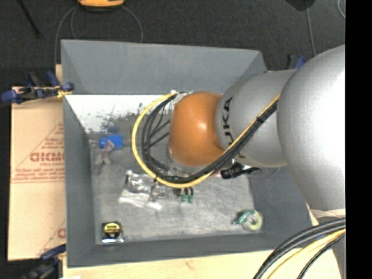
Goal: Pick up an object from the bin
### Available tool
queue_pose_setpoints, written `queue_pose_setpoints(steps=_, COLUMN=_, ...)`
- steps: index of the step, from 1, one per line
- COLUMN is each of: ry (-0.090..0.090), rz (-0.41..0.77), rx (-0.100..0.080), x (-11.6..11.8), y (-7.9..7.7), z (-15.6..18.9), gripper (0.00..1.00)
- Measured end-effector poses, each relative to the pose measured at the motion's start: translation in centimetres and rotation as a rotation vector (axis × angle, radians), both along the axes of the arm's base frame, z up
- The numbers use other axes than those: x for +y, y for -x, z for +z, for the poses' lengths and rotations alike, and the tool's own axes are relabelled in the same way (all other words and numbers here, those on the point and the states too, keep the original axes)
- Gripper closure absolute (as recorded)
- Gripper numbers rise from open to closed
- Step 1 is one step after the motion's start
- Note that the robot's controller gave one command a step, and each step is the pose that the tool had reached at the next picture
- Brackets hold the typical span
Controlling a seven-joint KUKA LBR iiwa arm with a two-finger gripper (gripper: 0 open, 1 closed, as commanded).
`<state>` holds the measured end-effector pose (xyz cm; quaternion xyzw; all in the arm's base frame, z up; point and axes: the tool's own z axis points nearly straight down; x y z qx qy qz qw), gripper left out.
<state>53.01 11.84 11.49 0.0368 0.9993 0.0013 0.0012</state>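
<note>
Gripper (185, 195) sits low beside clear plastic pack (138, 190), mid-bin; grip state cannot be told. Pack likely light, slick, flimsy; take it across its middle.

- We see the arm (302, 115) reaching into the bin (168, 68) from the right, its wrist (195, 129) over the middle of the floor.
- A wrapper (138, 190) lies on the floor, just left of the wrist and in front of it.
- A small block (110, 142) lies behind the wrapper, near the left wall.
- A tape measure (111, 230) sits in the front left corner.
- A ring-shaped roll (250, 219) lies near the front right corner, well apart from the tape measure.
</note>
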Motion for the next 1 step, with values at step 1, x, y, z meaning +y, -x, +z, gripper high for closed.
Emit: queue_pose_setpoints(steps=1, ry=-0.001, rz=0.004, rx=-0.004, x=0.42, y=-0.5, z=11.99, gripper=1.0)
